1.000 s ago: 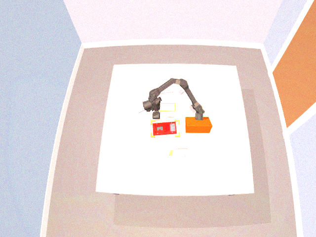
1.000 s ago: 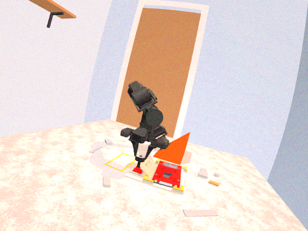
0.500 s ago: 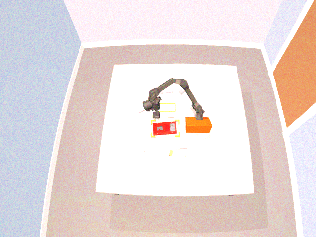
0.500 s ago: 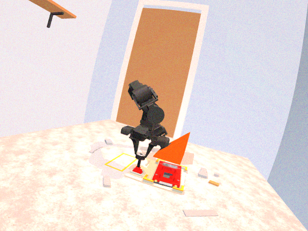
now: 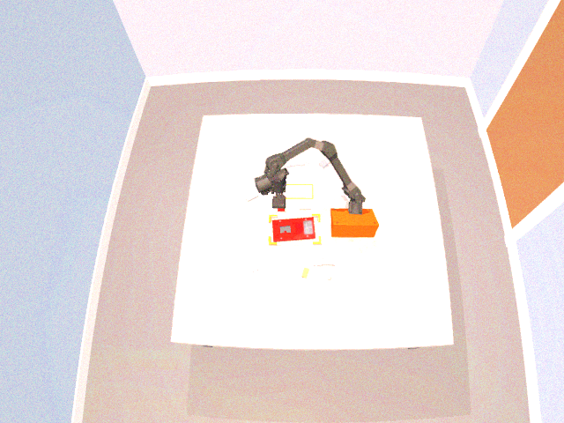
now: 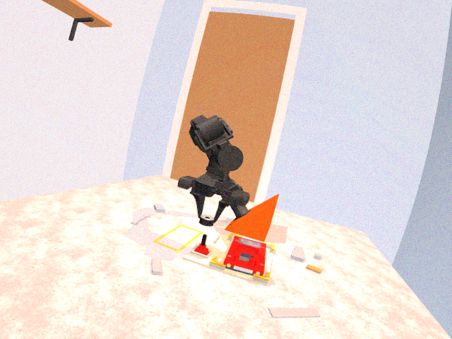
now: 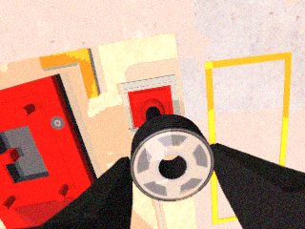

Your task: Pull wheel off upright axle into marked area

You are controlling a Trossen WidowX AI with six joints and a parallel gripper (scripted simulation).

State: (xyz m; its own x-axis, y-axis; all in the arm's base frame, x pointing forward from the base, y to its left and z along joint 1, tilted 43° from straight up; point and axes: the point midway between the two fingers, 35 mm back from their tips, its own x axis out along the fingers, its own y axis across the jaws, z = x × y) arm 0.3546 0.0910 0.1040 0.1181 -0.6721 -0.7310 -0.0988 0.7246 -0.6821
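Note:
The black wheel with a pale spoked hub [image 6: 206, 222] [image 7: 172, 148] is between the two fingers of my gripper [image 6: 207, 219] [image 7: 170, 158], which is shut on it. The wheel is off the axle and hangs in the air above it, with a visible gap. The upright black axle [image 6: 203, 239] [image 7: 152, 113] stands on a small red block [image 5: 280, 210] [image 6: 201, 250] [image 7: 138, 107]. The marked area, a yellow rectangle outline [image 5: 313, 191] [image 6: 167, 233] [image 7: 211, 91], lies beside the axle. The wheel is hidden in the top view.
A red toy car [image 5: 293, 234] [image 6: 237, 261] [image 7: 57, 162] sits between yellow corner pieces beside the axle. An orange block [image 5: 354, 227] [image 6: 255, 222] stands beyond it, near the arm's base. A yellow piece [image 5: 305, 273] [image 6: 313, 268] and several pale flat pieces lie around.

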